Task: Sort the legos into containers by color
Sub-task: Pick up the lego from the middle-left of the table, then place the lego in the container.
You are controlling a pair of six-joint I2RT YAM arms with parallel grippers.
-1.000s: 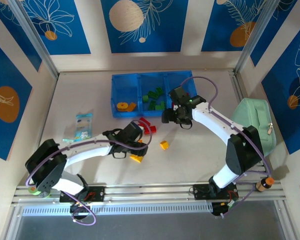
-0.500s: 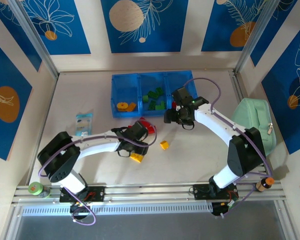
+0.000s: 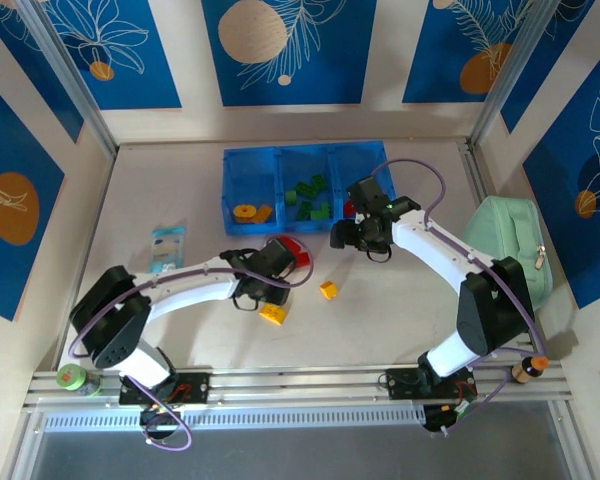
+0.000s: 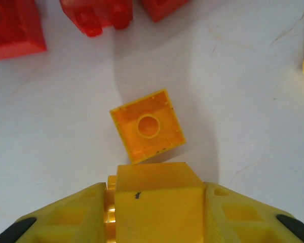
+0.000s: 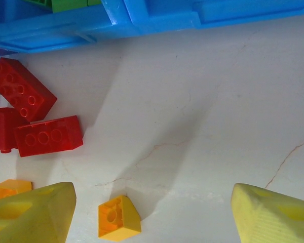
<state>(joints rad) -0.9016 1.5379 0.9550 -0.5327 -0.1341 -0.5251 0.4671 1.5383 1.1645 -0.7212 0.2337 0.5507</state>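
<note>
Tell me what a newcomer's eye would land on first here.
The blue tray stands out at the far side of the table, with green legos piled in its middle compartment. Nearer, the left gripper clamps a yellow brick near loose red bricks, while the right gripper hangs open by the tray.

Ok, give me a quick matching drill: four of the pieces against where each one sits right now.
Things: 1 green bricks; 2 round yellow disc; 3 red brick cluster; 4 yellow brick with black speck.
Places: A on the table, outside the tray; B tray's left compartment; C between the left jaws; D tray's middle compartment.
Pairs: 1-D, 2-B, 3-A, 4-C.
</note>
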